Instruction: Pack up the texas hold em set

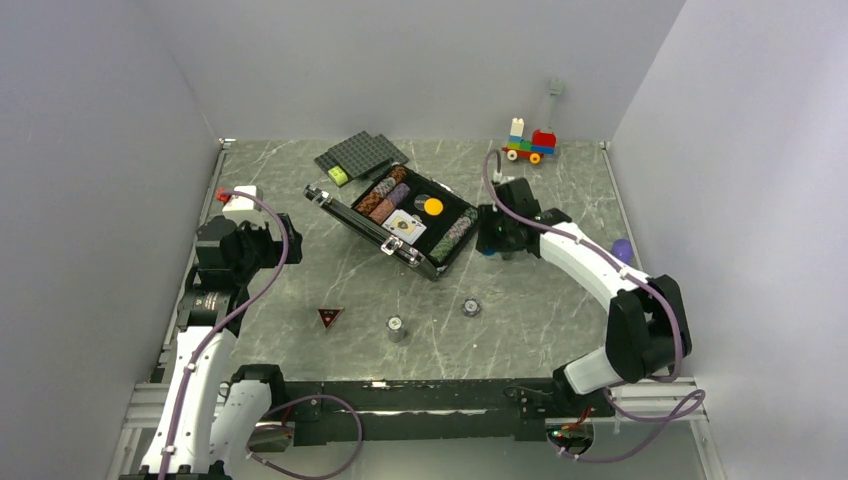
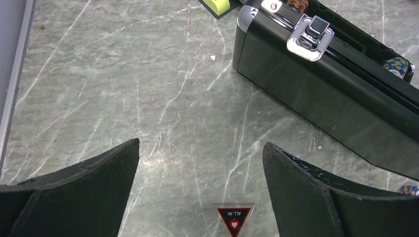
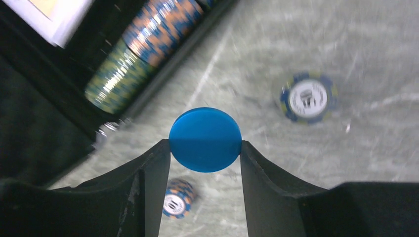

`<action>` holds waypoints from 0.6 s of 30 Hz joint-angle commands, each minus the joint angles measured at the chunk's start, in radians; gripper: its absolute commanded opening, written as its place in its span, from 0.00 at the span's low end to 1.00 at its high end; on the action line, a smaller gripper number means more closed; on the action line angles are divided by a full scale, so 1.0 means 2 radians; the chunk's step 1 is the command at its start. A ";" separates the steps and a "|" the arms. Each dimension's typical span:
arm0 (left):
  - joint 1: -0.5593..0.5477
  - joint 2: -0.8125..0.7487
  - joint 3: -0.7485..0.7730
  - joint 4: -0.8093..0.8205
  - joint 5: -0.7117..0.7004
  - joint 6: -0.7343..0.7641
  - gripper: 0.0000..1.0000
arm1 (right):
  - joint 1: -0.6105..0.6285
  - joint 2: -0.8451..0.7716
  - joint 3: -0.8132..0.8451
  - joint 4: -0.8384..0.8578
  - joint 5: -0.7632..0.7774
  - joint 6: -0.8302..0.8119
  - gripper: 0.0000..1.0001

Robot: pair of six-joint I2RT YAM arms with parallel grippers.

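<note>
Blue disc (image 3: pixel 205 139) sits pinched by its edges in our right pincer (image 3: pixel 205 146), just beside the open black briefcase (image 1: pixel 372 232) and its chip rows (image 3: pixel 143 49). Our left pincer (image 2: pixel 201 145) gapes wide, holding nothing, above the grey veined surface (image 2: pixel 148 89) near the briefcase's front wall. 2 chip stacks (image 3: pixel 308 97) lie below the disc.

Left of briefcase (image 1: pixel 395 222): bare table (image 1: pixel 290 290), free for the left gripper (image 2: pixel 201 143), its fingers spread wide
Front of briefcase: ALL IN marker (image 1: pixel 330 317), chip stack (image 1: pixel 396 328) and second chip stack (image 1: pixel 471 307), with passable gaps between all 3
Behind briefcase: baseplates (image 1: pixel 360 155) just beside its far corner
Right of briefcase: right gripper (image 3: pixel 205 143), clamping the blue disc (image 3: pixel 205 133), fills the near space
Far right behind briefcase: toy car (image 1: pixel 530 143), well apart
</note>
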 commanded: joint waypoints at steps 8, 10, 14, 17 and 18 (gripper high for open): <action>0.001 -0.005 -0.003 0.019 0.000 -0.004 0.99 | 0.007 0.145 0.194 0.077 -0.059 -0.040 0.30; 0.000 -0.005 -0.003 0.018 -0.002 -0.003 0.99 | 0.008 0.179 0.233 0.074 -0.063 -0.045 0.30; 0.000 -0.006 -0.005 0.022 0.004 0.000 0.99 | 0.010 0.243 0.292 0.078 -0.062 -0.052 0.30; 0.000 -0.003 -0.005 0.022 0.006 0.000 0.99 | 0.012 0.286 0.329 0.077 -0.063 -0.059 0.30; 0.000 -0.002 -0.004 0.022 0.008 0.001 0.99 | 0.012 0.300 0.340 0.074 -0.063 -0.061 0.30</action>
